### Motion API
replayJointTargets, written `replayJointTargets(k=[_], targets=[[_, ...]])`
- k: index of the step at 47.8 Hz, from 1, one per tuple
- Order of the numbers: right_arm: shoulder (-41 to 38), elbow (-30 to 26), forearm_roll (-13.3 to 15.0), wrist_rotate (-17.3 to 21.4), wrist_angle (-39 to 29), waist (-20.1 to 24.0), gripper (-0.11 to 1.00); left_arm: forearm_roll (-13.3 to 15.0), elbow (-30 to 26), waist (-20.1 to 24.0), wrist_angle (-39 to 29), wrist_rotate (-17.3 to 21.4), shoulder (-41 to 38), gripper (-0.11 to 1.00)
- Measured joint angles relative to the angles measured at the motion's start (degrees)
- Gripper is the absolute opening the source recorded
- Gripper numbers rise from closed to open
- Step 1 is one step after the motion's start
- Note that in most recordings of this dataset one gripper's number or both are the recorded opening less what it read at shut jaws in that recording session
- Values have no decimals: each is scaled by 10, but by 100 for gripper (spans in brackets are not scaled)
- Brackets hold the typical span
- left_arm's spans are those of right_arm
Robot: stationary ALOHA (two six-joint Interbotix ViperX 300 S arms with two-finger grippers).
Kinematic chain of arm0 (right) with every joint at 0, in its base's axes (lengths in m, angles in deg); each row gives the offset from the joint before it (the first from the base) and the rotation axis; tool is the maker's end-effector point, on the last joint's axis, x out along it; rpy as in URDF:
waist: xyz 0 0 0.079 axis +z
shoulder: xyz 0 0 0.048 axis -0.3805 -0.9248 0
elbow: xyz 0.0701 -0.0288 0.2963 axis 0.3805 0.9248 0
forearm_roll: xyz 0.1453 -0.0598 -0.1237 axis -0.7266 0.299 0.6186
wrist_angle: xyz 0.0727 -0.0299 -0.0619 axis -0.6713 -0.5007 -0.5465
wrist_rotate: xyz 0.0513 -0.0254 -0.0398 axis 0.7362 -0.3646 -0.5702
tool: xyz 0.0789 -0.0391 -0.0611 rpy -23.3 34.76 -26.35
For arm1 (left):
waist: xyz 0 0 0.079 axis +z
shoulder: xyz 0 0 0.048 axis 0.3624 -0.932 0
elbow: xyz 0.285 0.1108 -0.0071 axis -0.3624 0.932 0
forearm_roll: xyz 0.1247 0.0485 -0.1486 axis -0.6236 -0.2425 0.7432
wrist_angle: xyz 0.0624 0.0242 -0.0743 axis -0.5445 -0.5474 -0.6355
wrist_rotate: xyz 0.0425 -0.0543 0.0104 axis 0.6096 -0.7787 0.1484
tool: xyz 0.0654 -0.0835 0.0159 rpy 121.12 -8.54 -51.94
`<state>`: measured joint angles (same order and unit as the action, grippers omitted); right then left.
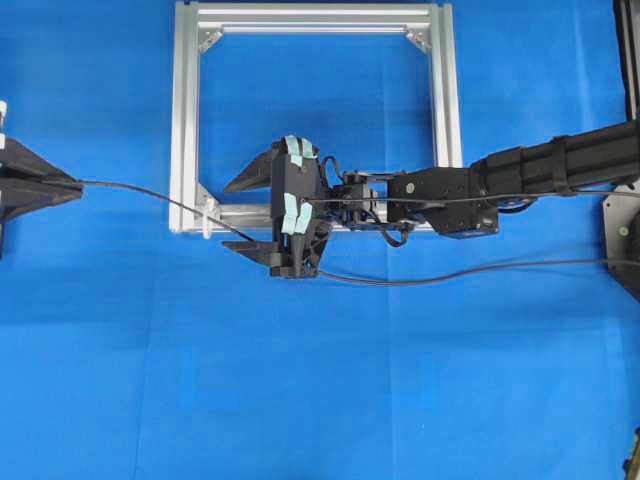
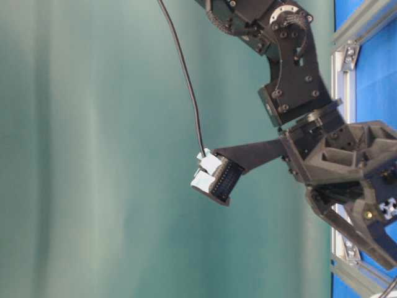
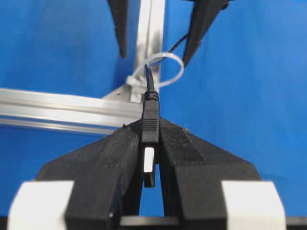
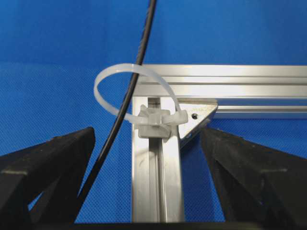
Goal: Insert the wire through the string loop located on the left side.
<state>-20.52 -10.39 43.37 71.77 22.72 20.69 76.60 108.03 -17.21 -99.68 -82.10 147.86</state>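
Note:
The thin black wire (image 1: 150, 195) runs from my left gripper (image 1: 75, 185) at the left edge, through the white string loop (image 1: 207, 218) on the frame's lower-left corner, and on past my right gripper (image 1: 226, 215). In the left wrist view my left gripper (image 3: 150, 125) is shut on the wire's plug (image 3: 150, 120), whose silvery tip sits between the jaws; the wire enters the string loop (image 3: 165, 69). My right gripper (image 4: 146, 132) stands open astride the frame bar, with the string loop (image 4: 129, 72) just ahead and the wire (image 4: 129, 91) crossing through it.
The silver aluminium frame (image 1: 186, 120) lies flat on the blue table (image 1: 320, 380). The wire's slack (image 1: 450, 270) trails off to the right under the right arm (image 1: 540, 170). A dark mount (image 1: 625, 240) sits at the right edge.

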Motion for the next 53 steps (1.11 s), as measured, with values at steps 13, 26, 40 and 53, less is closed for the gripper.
replayJointTargets(k=[13, 26, 40, 53], targets=[[-1, 0, 0, 0, 0, 0, 96, -2, -7, 6, -35, 0, 32, 4], [-1, 1, -1, 0, 0, -2, 96, -2, -7, 4, -25, 5, 32, 4], [-1, 0, -1, 0, 0, -2, 96, -3, -7, 4, -13, 6, 31, 5], [-1, 0, 0, 0, 0, -2, 96, -3, -8, 4, -4, -1, 32, 58]])
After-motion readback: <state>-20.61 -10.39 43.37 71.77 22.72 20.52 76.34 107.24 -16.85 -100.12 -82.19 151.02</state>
